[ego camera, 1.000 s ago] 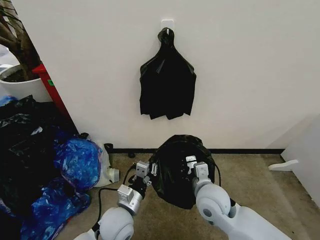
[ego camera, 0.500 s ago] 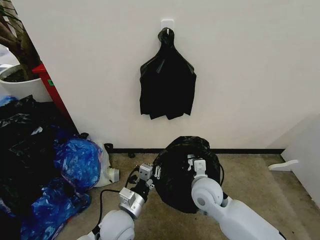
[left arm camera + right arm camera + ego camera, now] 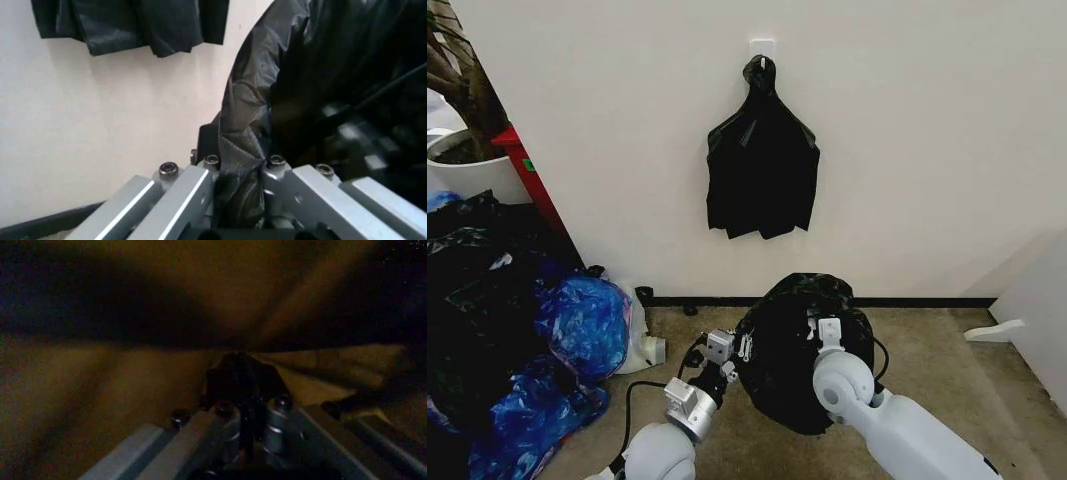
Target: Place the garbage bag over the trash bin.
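Both end effectors closed: left end effector [image 3: 240, 200] pinches a fold of the garbage bag [image 3: 802, 345] between closed fingers; right end effector [image 3: 250, 405] is closed on nothing, seen from inside the bag

Risks:
- thin glossy film can slip out or tear if the 2 arms pull apart unevenly
- mouth could collapse and miss the rim
- trash bin is hidden, probably under the bag, so alignment can't be confirmed

Head view, clock face: left end effector [image 3: 727, 352] touches the bag's 9 o'clock edge, right end effector [image 3: 825, 330] sits near its centre. Bag is held above the floor, near the wall; spare black bunch [image 3: 762, 165] hangs at 12 o'clock, well apart
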Controlling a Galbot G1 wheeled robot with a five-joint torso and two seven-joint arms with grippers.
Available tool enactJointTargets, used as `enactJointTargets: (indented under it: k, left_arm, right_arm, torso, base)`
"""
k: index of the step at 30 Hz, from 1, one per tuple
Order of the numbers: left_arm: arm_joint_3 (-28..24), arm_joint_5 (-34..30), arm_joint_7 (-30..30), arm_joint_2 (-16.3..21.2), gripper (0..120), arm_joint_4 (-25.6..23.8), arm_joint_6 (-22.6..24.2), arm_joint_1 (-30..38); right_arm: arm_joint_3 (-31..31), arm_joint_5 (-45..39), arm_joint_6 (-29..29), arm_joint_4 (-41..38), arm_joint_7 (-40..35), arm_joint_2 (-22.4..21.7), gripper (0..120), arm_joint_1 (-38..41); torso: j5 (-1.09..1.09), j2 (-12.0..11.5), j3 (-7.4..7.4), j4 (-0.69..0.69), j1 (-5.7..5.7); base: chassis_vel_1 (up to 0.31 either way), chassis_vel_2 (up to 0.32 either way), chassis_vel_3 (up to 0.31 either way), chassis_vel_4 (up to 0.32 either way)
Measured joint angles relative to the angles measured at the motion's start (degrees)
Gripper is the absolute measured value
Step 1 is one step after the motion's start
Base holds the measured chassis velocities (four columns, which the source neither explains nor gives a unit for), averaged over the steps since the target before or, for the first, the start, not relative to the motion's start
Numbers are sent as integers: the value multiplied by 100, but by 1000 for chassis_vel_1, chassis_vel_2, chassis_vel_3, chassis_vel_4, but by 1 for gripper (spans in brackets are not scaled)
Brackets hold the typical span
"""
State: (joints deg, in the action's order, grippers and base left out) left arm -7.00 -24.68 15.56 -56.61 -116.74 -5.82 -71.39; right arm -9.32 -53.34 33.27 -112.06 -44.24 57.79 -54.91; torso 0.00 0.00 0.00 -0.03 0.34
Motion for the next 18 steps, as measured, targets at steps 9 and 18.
enactJointTargets:
  k: [9, 18]
  left_arm:
    - [15, -47, 157, -188, 2, 445, 73, 255]
    - [4, 35, 81, -279, 2, 572, -11, 277]
  right_arm:
    - [-59, -290, 105, -862, 576, -325, 0, -259]
    - [-29, -845, 303, -1175, 532, -454, 0, -309]
  torso:
    - [1, 0, 0, 1, 0]
    - [0, 0, 0, 1, 0]
  base:
    - [0, 0, 0, 0]
    - [0, 0, 0, 0]
